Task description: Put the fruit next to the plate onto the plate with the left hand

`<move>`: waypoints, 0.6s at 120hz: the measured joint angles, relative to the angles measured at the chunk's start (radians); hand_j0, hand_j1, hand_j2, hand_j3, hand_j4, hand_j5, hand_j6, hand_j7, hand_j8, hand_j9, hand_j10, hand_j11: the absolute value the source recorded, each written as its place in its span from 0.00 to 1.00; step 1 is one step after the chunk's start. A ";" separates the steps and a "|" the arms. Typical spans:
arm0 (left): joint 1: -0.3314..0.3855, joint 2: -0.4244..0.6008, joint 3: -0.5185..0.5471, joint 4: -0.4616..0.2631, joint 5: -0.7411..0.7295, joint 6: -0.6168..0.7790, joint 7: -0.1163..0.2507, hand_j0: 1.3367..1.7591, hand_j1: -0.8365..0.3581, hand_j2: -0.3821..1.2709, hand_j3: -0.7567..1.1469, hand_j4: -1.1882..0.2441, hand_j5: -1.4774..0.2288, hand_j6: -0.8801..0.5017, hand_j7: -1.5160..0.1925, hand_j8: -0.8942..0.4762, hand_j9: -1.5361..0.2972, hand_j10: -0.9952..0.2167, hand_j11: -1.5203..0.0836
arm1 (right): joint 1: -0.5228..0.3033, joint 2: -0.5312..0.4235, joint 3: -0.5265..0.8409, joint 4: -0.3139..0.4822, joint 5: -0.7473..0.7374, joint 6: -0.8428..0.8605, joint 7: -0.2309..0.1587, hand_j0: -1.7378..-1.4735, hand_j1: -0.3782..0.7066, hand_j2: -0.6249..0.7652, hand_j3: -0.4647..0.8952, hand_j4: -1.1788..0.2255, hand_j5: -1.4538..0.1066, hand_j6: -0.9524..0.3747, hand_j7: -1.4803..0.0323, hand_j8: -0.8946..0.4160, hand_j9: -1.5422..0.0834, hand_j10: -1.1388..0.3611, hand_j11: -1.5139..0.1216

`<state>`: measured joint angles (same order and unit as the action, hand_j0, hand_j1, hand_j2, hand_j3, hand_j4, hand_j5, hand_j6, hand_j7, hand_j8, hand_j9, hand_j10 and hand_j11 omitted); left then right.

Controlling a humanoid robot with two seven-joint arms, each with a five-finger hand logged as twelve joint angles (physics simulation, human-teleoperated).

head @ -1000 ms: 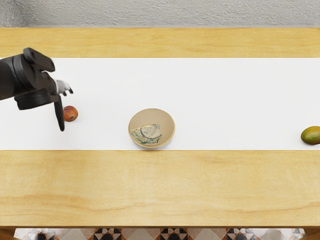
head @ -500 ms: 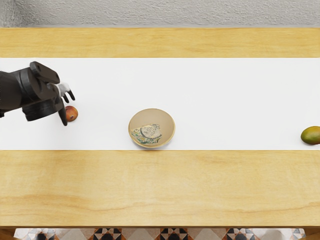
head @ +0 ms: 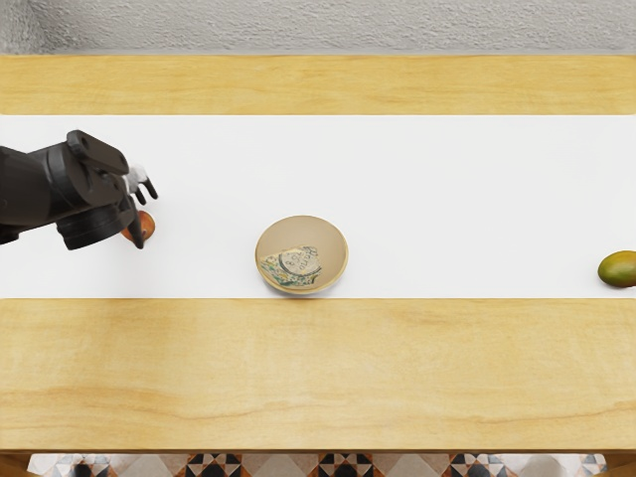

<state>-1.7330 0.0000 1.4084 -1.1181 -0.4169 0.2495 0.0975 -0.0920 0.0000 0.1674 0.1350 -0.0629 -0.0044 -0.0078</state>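
Small red-orange fruit (head: pixel 148 226): sits on the white runner (head: pixel 417 179) at 9 o'clock from the plate (head: pixel 339 248), well apart from it, only its 3 o'clock half showing. Left hand (head: pixel 117 204): covers the fruit's 9 o'clock half, closes around it. Dark-tipped fingers (head: pixel 142 183): curl just past the fruit's 12 o'clock edge. Dark thumb (head: pixel 135 238): crosses the fruit's 7 o'clock edge, touching it. Reads as a pinch with the fruit between thumb and fingers; cannot tell whether lifted off the runner or resting on it. Black forearm (head: pixel 30 191): enters from the picture's 9 o'clock edge, runs roughly level toward 3 o'clock. Plate: round, tan rim, green and grey pattern on its 7 o'clock part, lies flat on the runner near the runner's 6 o'clock border, a little toward 9 o'clock of picture centre. Green-yellow mango (head: pixel 618 268): lies far out at 3 o'clock from the plate, cut by the picture's edge, also on the runner. Runner: spans the wooden table (head: pixel 318 368) from 9 to 3 o'clock, bare wood bands at 12 and 6 o'clock. Grey wall (head: pixel 318 25) beyond the table at 12 o'clock; patterned floor tiles (head: pixel 338 465) below its 6 o'clock edge.
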 joint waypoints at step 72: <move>0.015 0.000 0.006 -0.003 -0.001 -0.002 0.001 0.76 0.56 0.28 0.40 0.53 0.54 0.35 0.58 0.34 0.53 0.47 0.60 | 0.000 0.000 0.000 0.000 0.000 0.000 0.000 0.30 0.03 0.45 0.34 0.84 0.93 0.72 0.98 0.68 0.95 0.76 0.93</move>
<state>-1.7184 0.0000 1.4144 -1.1214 -0.4183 0.2471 0.0982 -0.0920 0.0000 0.1672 0.1350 -0.0629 -0.0045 -0.0077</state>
